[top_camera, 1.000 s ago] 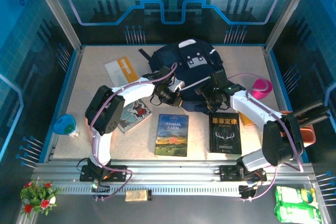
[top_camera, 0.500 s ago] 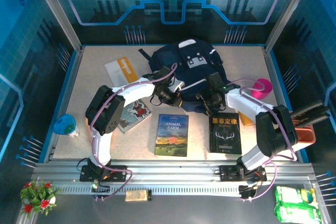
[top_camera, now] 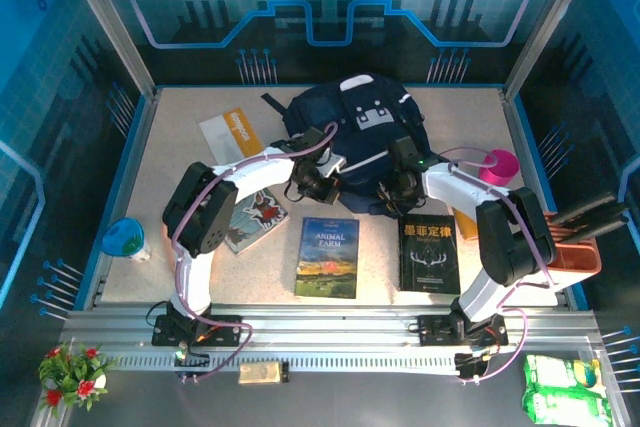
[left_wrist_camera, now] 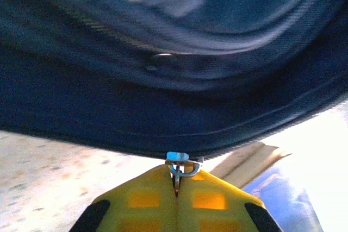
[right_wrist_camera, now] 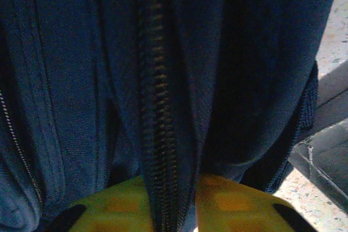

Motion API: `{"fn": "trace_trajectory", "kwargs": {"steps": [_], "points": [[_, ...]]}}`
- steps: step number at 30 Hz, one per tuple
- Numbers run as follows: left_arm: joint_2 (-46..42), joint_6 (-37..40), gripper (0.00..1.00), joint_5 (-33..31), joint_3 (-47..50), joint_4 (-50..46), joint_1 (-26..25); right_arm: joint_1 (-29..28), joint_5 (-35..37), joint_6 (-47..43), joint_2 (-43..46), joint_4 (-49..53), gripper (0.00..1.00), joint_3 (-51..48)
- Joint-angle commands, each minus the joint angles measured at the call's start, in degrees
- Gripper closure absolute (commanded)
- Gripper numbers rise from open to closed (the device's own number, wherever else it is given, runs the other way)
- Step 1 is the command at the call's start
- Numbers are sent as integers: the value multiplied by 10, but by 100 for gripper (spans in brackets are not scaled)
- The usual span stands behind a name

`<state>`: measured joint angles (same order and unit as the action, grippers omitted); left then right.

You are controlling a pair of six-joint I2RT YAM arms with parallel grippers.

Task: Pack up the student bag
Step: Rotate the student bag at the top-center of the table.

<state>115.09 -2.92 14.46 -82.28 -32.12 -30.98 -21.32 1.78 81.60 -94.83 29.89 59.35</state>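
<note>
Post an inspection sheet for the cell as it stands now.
Surface: speckled beige tabletop, no spills seen.
Job's things: student bag far centre; Animal Farm book and black book lie outside it.
Clutter: pink cup, orange bin, blue-lidded cup at the left edge.
Grippers: left claw shut on zipper pull; right claw pinching a fold of bag fabric.
Cables: purple cables along both arms, no snag seen.
Surroundings: blue enclosure walls; flowers, green packets by the rail.
</note>
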Motion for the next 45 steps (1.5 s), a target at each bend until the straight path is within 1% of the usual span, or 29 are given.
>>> {"fn": "trace_trajectory", "kwargs": {"steps": [1,6,13,15,17,19,20,21,22,23,25,28,30,33,35,37,39,42,45], "points": [[-13,25,100,-64,-16,-60,46,6,55,-26,28,13,83,4],[1,44,100,-78,-50,-48,82,11,64,-51,54,-6,86,-3],[53,61,100,-85,-137,-46,103,13,47,-79,52,-8,90,18],[61,72,100,-61,-152,-58,103,13,38,-80,49,-16,91,17],[59,78,100,-38,-152,-60,103,13,18,-86,42,-26,88,21],[56,80,100,-21,-145,-62,103,10,6,-86,39,-26,83,28],[54,80,100,-13,-141,-64,103,10,3,-83,37,-29,78,29],[51,80,100,-5,-135,-64,102,9,1,-78,36,-29,73,28],[47,79,100,1,-127,-61,102,9,-2,-69,34,-29,64,28],[42,78,100,5,-120,-58,102,9,-4,-63,32,-28,58,27],[31,76,100,13,-101,-51,101,8,-15,-46,24,-27,47,29],[19,72,100,20,-81,-42,100,5,-33,-27,5,-27,42,35],[16,72,100,22,-74,-40,100,1,-35,-18,-9,-23,41,39],[15,76,100,14,-72,-40,100,0,-27,-11,-30,-19,43,41],[15,83,100,2,-74,-43,100,1,-18,-13,-38,-16,50,41],[17,85,100,-32,-77,-44,101,2,8,-25,-41,-5,61,43],[27,78,100,-51,-95,-58,109,7,31,-47,-45,9,69,48],[49,76,100,-66,-130,-78,124,22,47,-73,-48,24,77,47],[69,78,99,-71,-156,-80,134,31,50,-90,-47,25,81,38]]}}
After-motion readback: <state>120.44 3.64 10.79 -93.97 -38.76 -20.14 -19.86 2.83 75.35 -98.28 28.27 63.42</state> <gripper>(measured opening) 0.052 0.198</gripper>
